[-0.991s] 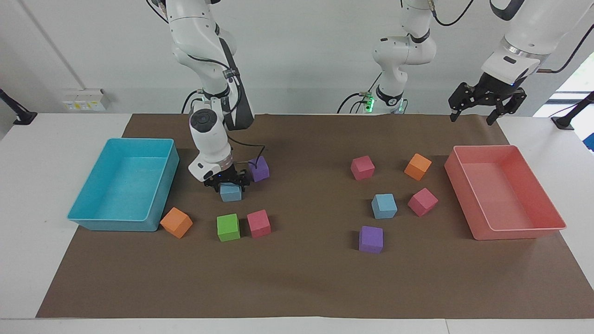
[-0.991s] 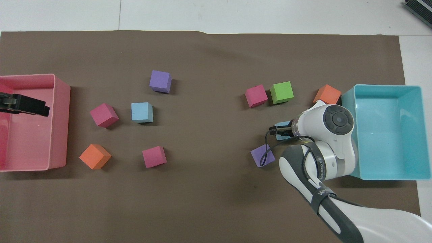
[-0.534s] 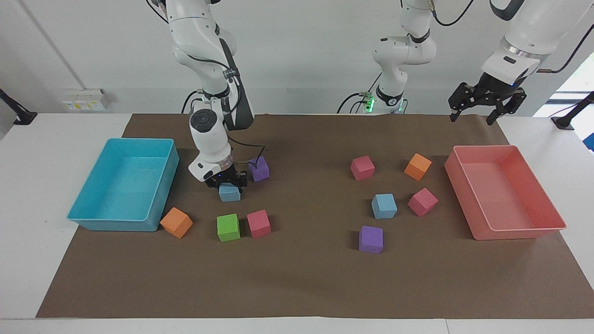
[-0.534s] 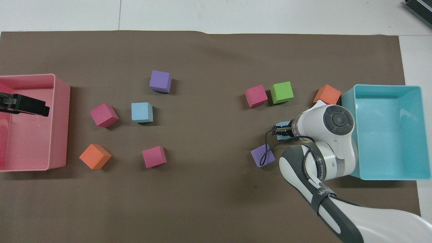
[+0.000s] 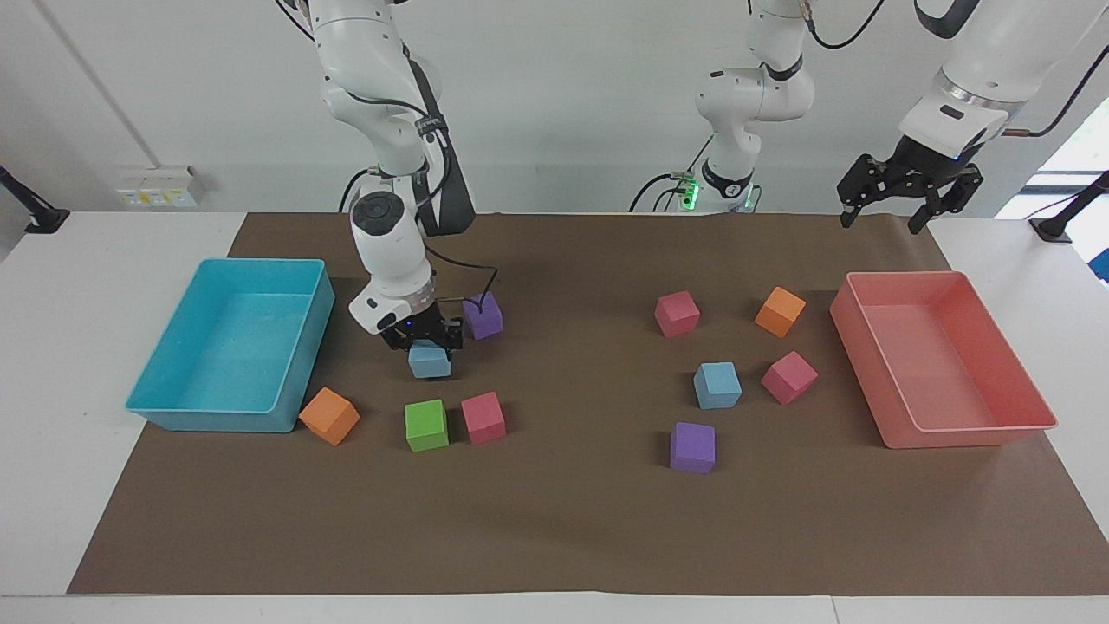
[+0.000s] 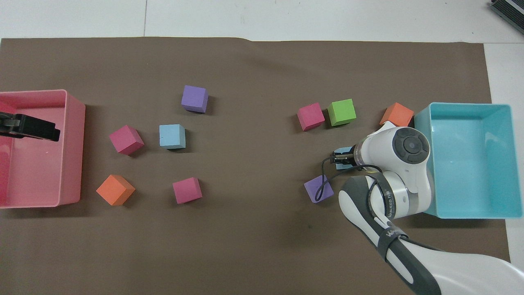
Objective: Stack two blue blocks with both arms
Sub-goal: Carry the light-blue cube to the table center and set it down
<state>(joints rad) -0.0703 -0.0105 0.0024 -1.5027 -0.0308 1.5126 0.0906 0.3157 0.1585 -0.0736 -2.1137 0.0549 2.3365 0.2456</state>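
Facing view: right pincer pinching 1 light sky-blue foam cube beside the purple foam cube. Second light sky-blue foam cube sits toward left arm's end. Left pincer spread, waiting over the pink plastic tray.

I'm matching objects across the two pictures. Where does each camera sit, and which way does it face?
Facing view: high across the table, facing the robots; both arms show, the right claw on a blue block.
Overhead view: above the robots' end, looking steeply down; right arm, left claw tip.
Shared: cubes, turquoise tray, pink tray, half a turn apart.
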